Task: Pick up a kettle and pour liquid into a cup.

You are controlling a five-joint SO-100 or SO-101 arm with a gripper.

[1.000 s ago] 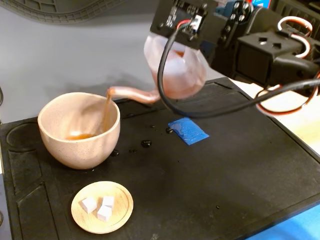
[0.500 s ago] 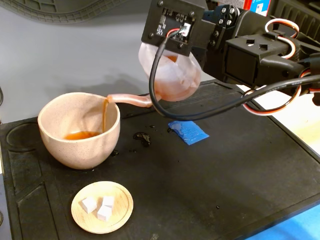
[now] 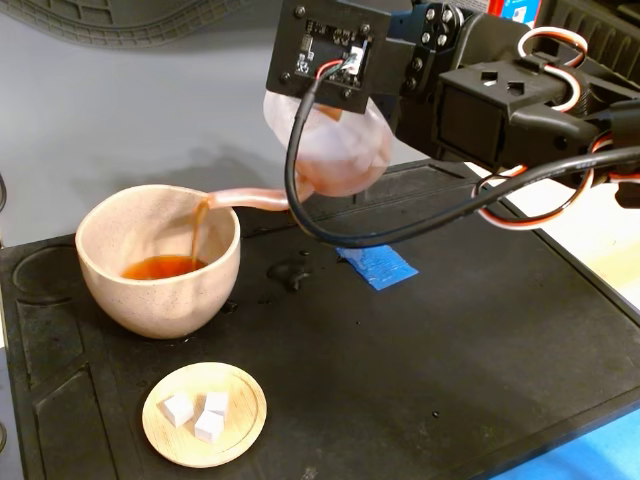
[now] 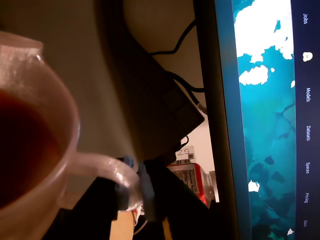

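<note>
In the fixed view the translucent pinkish kettle (image 3: 335, 150) hangs tilted above the black mat, its thin spout (image 3: 245, 199) reaching over the rim of the beige speckled cup (image 3: 158, 260). A reddish-brown stream of liquid (image 3: 196, 232) falls from the spout into the cup, where tea-coloured liquid (image 3: 160, 268) pools. The wrist view shows the kettle body (image 4: 30, 145) with dark liquid inside and its loop handle (image 4: 107, 170) pinched by my gripper (image 4: 135, 187), which is shut on it. In the fixed view the fingers are hidden behind the camera board.
A small wooden dish (image 3: 204, 414) with three white cubes lies in front of the cup. A blue packet (image 3: 377, 266) and a few spilled drops (image 3: 288, 273) lie on the black mat (image 3: 430, 350). A monitor (image 4: 265, 120) fills the right of the wrist view.
The arm and kettle have shifted left, tilting further. The spout tip has moved further over the cup, and the liquid level in the cup has risen.
</note>
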